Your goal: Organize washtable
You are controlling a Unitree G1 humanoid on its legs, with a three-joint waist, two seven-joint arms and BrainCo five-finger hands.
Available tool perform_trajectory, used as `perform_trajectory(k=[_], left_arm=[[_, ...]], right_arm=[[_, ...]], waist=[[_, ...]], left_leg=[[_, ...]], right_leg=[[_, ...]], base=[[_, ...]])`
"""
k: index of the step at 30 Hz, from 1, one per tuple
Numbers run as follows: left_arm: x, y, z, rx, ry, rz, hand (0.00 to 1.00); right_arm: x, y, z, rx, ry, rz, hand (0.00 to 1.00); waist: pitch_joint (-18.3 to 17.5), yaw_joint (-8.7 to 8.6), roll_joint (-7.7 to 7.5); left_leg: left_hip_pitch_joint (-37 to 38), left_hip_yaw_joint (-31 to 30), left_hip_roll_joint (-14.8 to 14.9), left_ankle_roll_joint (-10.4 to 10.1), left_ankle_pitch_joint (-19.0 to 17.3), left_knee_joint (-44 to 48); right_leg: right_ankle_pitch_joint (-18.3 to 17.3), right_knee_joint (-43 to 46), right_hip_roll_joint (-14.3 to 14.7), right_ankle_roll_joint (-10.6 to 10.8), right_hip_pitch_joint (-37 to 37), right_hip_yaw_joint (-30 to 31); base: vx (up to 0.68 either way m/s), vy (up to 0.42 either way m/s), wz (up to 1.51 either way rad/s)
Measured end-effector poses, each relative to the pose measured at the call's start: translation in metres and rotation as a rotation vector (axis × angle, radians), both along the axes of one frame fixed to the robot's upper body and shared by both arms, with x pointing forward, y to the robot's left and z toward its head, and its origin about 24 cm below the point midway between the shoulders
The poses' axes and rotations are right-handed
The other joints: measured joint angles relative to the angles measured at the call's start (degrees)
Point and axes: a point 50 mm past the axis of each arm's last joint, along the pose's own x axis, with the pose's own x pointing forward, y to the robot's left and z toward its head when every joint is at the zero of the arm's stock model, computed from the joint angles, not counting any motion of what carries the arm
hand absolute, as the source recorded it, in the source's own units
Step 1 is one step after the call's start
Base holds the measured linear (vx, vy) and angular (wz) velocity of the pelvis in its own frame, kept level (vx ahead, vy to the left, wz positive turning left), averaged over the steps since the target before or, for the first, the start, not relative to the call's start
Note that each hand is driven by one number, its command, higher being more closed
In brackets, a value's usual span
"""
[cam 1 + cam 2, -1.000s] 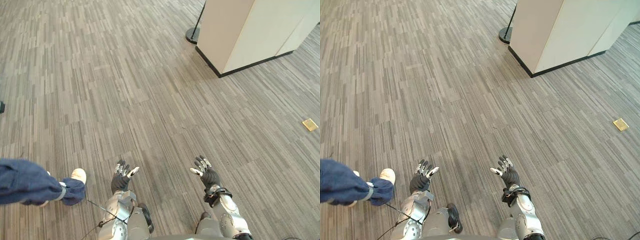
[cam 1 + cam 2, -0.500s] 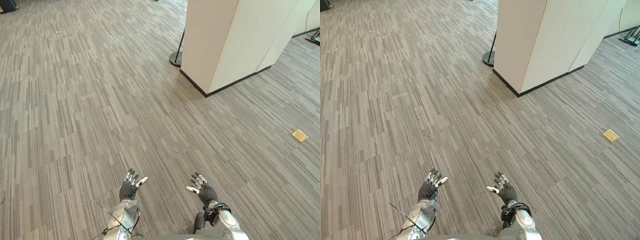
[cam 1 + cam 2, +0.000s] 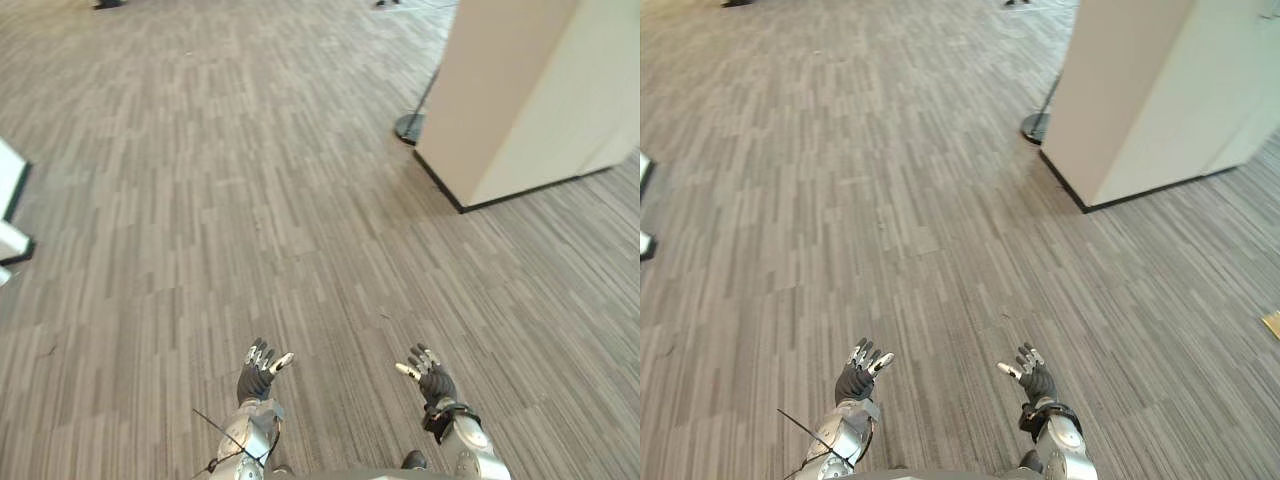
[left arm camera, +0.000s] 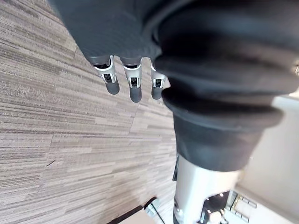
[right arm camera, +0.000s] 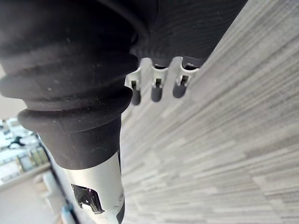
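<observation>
Grey striped carpet floor [image 3: 250,200] from edge to edge. At the far left edge, white panel [image 3: 8,200] with dark foot, cut off by the frame. Bottom centre, a little to the left: left hand [image 3: 258,372] over the floor, fingers spread wide, holding nothing. To its right, right hand [image 3: 430,375], likewise spread and empty. Upper right: round dark stand base [image 3: 408,127] beside pale column [image 3: 530,90] with dark skirting. Small tan tile [image 3: 1273,322] at the right edge.

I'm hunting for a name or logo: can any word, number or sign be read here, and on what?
None can be read.
The pillar and the floor show no print.
The yellow piece on the floor is too small to tell.
</observation>
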Motion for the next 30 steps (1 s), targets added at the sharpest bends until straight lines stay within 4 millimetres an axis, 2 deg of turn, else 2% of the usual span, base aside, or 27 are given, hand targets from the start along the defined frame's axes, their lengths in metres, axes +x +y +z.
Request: perform_trajectory(k=[1, 2, 3, 4, 5, 7, 8, 9, 10, 11, 12, 13, 14, 15, 16, 17, 18, 19, 21, 23, 24, 25, 26, 27, 28, 29, 30], left_arm=[[-0.003, 0.002, 0.001, 0.020, -0.001, -0.017, 0.00], [-0.003, 0.004, 0.001, 0.030, 0.000, -0.023, 0.00], [-0.003, 0.012, 0.001, 0.063, 0.000, -0.037, 0.00], [0.004, 0.014, 0.004, 0.079, -0.021, -0.061, 0.00], [0.006, 0.013, 0.005, 0.081, -0.027, -0.069, 0.00], [0.020, 0.006, 0.010, 0.084, -0.066, -0.121, 0.00], [0.024, 0.005, 0.012, 0.085, -0.077, -0.127, 0.00], [0.028, 0.003, 0.014, 0.087, -0.090, -0.134, 0.00], [0.032, 0.001, 0.015, 0.087, -0.097, -0.144, 0.00], [0.031, 0.000, 0.015, 0.091, -0.097, -0.148, 0.00], [0.029, -0.001, 0.013, 0.091, -0.086, -0.150, 0.00], [0.031, -0.004, 0.012, 0.088, -0.083, -0.153, 0.00], [0.031, -0.014, 0.013, 0.053, -0.087, -0.137, 0.00], [0.028, -0.020, 0.010, 0.027, -0.072, -0.122, 0.00], [0.025, -0.024, 0.006, 0.009, -0.050, -0.120, 0.00], [0.023, -0.026, 0.004, 0.005, -0.039, -0.130, 0.00], [0.023, -0.025, 0.004, 0.006, -0.039, -0.127, 0.00], [0.023, -0.021, 0.004, 0.009, -0.041, -0.123, 0.00], [0.029, -0.016, 0.007, 0.010, -0.061, -0.114, 0.00], [0.031, -0.008, 0.008, 0.013, -0.071, -0.088, 0.00], [0.025, -0.005, 0.006, 0.015, -0.055, -0.070, 0.00], [0.016, 0.000, 0.002, 0.018, -0.029, -0.047, 0.00], [0.017, 0.012, 0.001, 0.046, -0.022, -0.031, 0.00], [0.021, 0.022, 0.005, 0.061, -0.040, 0.014, 0.00], [0.021, 0.027, 0.007, 0.056, -0.049, 0.046, 0.00], [0.018, 0.029, 0.007, 0.057, -0.044, 0.057, 0.00], [0.014, 0.031, 0.005, 0.057, -0.032, 0.069, 0.00]], right_arm=[[0.000, 0.003, 0.000, 0.003, -0.006, 0.004, 0.00], [-0.002, 0.009, -0.001, 0.015, 0.001, 0.010, 0.00], [-0.007, 0.018, -0.004, 0.035, 0.009, 0.029, 0.00], [-0.013, 0.019, -0.004, 0.029, 0.013, 0.051, 0.00], [-0.013, 0.019, -0.004, 0.026, 0.013, 0.053, 0.00], [-0.015, 0.016, -0.005, 0.003, 0.019, 0.062, 0.00], [-0.016, 0.016, -0.005, -0.004, 0.020, 0.068, 0.00], [-0.018, 0.017, -0.006, -0.010, 0.027, 0.076, 0.00], [-0.022, 0.016, -0.007, -0.019, 0.037, 0.083, 0.00], [-0.024, 0.015, -0.008, -0.019, 0.041, 0.084, 0.00], [-0.027, 0.014, -0.007, -0.026, 0.041, 0.093, 0.00], [-0.026, 0.013, -0.007, -0.032, 0.040, 0.099, 0.00], [-0.024, 0.002, -0.005, -0.071, 0.035, 0.110, 0.00], [-0.022, -0.002, -0.003, -0.091, 0.027, 0.131, 0.00], [-0.018, 0.000, 0.001, -0.102, 0.007, 0.159, 0.00], [-0.015, -0.002, 0.004, -0.109, -0.009, 0.154, 0.00], [-0.014, -0.002, 0.006, -0.110, -0.019, 0.148, 0.00], [-0.010, -0.001, 0.010, -0.108, -0.048, 0.143, 0.00], [-0.004, 0.001, 0.016, -0.106, -0.083, 0.139, 0.00], [0.006, 0.007, 0.021, -0.095, -0.116, 0.150, 0.00], [0.010, 0.012, 0.024, -0.088, -0.141, 0.164, 0.00], [0.011, 0.020, 0.022, -0.076, -0.137, 0.185, 0.00], [0.012, 0.032, 0.020, -0.045, -0.126, 0.197, 0.00], [0.013, 0.047, 0.022, -0.016, -0.145, 0.233, 0.00], [0.018, 0.056, 0.025, -0.004, -0.159, 0.263, 0.00], [0.019, 0.059, 0.026, 0.006, -0.166, 0.270, 0.00], [0.022, 0.062, 0.029, 0.011, -0.182, 0.278, 0.00]], waist=[[1.0, -0.07, -0.98], [1.4, 0.03, -0.72], [1.5, -0.36, -0.91], [2.1, -0.85, -0.94], [2.3, -1.08, -1.02], [4.2, -2.00, -1.10], [4.6, -2.08, -1.15], [4.8, -2.24, -1.37], [4.7, -2.67, -1.36], [4.4, -2.99, -1.26], [3.4, -3.45, -0.80], [3.4, -3.71, 0.13], [3.6, -3.59, 2.58], [3.8, -3.14, 3.63], [4.2, -2.86, 4.67], [4.5, -2.60, 4.50], [4.7, -2.50, 3.95], [4.8, -1.99, 2.66], [5.1, -0.55, 1.42], [5.8, 0.31, 0.34], [5.5, 0.36, 1.06], [5.9, 1.30, 0.19], [5.8, 1.36, -2.72], [5.5, 1.51, -3.62], [5.4, 2.27, -4.39], [5.3, 2.26, -4.27], [4.9, 2.11, -3.64]], left_leg=[[1.6, -2.1, -0.7, 1.2, -1.2, 0.0], [2.3, -2.9, -0.6, 1.3, -1.6, 0.1], [2.8, -4.3, 0.5, 1.1, -2.3, 0.4], [2.7, -6.4, 1.0, 1.1, -2.5, 0.2], [2.7, -6.8, 1.0, 1.1, -2.6, 0.2], [3.9, -9.0, 0.7, 1.0, -4.4, 0.7], [4.2, -9.3, 0.6, 0.5, -5.0, 0.9], [5.2, -9.8, 0.5, 0.0, -6.4, 1.2], [7.1, -11.2, 0.9, 0.0, -9.2, 2.3], [8.2, -11.5, 1.3, 0.1, -10.1, 2.3], [8.7, -11.6, 2.2, -1.1, -10.9, 5.6], [4.5, -9.9, 4.4, -1.9, -10.6, 15.3], [-1.2, -8.0, 8.8, -4.5, -6.6, 28.7], [-4.7, -6.9, 12.1, -4.8, -0.1, 37.5], [-8.8, -5.9, 16.9, -4.8, 8.4, 47.5], [-11.6, -4.4, 19.3, -4.0, 6.1, 55.3], [-13.0, -3.4, 19.6, -2.9, 4.7, 57.5], [-16.3, -1.3, 19.1, -2.0, 1.7, 58.3], [-22.7, 0.7, 17.9, -1.7, -0.7, 52.6], [-26.6, -0.4, 14.6, -2.1, -0.1, 34.7], [-25.2, -1.9, 12.0, -3.5, 5.2, 14.7], [-21.9, -3.1, 10.6, -0.7, 17.9, 6.4], [-21.6, -1.4, 9.7, -0.9, 15.9, 7.4], [-23.6, -1.6, 10.4, -0.4, 13.3, 11.5], [-24.3, -1.3, 11.9, -0.5, 9.2, 17.7], [-24.2, -1.3, 12.3, -0.5, 7.3, 20.3], [-23.2, -1.3, 12.8, -1.0, 3.2, 23.6]], right_leg=[[0.7, 12.0, -3.6, -2.2, -5.2, 6.2], [-2.1, 16.0, -3.3, -0.7, -7.5, 10.2], [-9.2, 19.0, -0.6, -0.7, -10.6, 14.1], [-11.7, 14.7, 1.8, -0.6, -12.9, 14.8], [-11.8, 12.9, 1.9, -0.5, -13.2, 14.8], [-9.7, -1.3, 2.5, 1.9, -14.3, 14.6], [-9.0, -3.8, 2.5, 2.4, -14.4, 14.1], [-8.5, -5.6, 2.3, 3.0, -14.3, 12.9], [-8.7, -2.7, 2.9, 3.0, -14.5, 13.4], [-9.2, -1.2, 3.9, 2.7, -14.2, 13.9], [-8.2, 0.2, 6.0, 1.7, -13.4, 16.0], [-7.7, 2.8, 6.3, 1.4, -13.3, 16.3], [-9.3, 3.9, 8.0, 0.2, -11.4, 14.5], [-10.5, 2.8, 9.8, -0.1, -9.0, 13.8], [-11.1, -1.2, 12.1, -0.6, -3.3, 13.3], [-11.1, -6.6, 14.1, -0.6, 3.1, 13.0], [-11.1, -8.8, 14.5, -0.6, 5.9, 13.0], [-11.0, -12.6, 14.8, -0.6, 10.0, 12.9], [-11.0, -15.9, 14.9, -0.6, 13.0, 13.0], [-11.0, -17.6, 14.3, -0.4, 14.6, 13.6], [-11.3, -18.5, 14.5, 1.0, 15.9, 13.9], [-12.9, -19.9, 13.8, 5.0, 18.3, 16.1], [-13.3, -20.3, 12.6, 5.6, 18.6, 16.6], [-12.5, -20.1, 13.7, 4.9, 17.7, 17.2], [-10.6, -18.3, 13.5, 6.0, 17.5, 18.0], [-10.5, -16.5, 13.1, 5.9, 17.4, 18.5], [-10.5, -9.8, 11.7, 5.7, 15.8, 18.9]], base=[[0.05, 0.153, 0.43], [0.10, 0.106, 0.52], [0.16, 0.047, 0.60], [0.15, 0.033, 0.60], [0.20, 0.035, 0.68], [0.24, -0.004, 0.55], [0.22, -0.038, 0.40], [0.38, -0.121, 0.46], [0.43, -0.157, 0.50], [0.61, -0.210, 0.61], [0.45, -0.160, 0.65], [0.57, -0.238, 0.59], [0.59, -0.270, 0.29], [0.74, -0.312, -0.08], [0.76, -0.242, -0.23], [0.62, -0.167, -0.22], [0.61, -0.123, -0.24], [0.47, -0.073, -0.19], [0.53, 0.009, -0.33], [0.60, 0.204, -0.45], [0.61, 0.334, -0.75], [0.42, 0.241, -0.64], [0.35, 0.155, -0.44], [0.38, 0.113, -0.28], [0.45, 0.157, -0.43], [0.45, 0.213, -0.55], [0.29, 0.207, -0.33]])
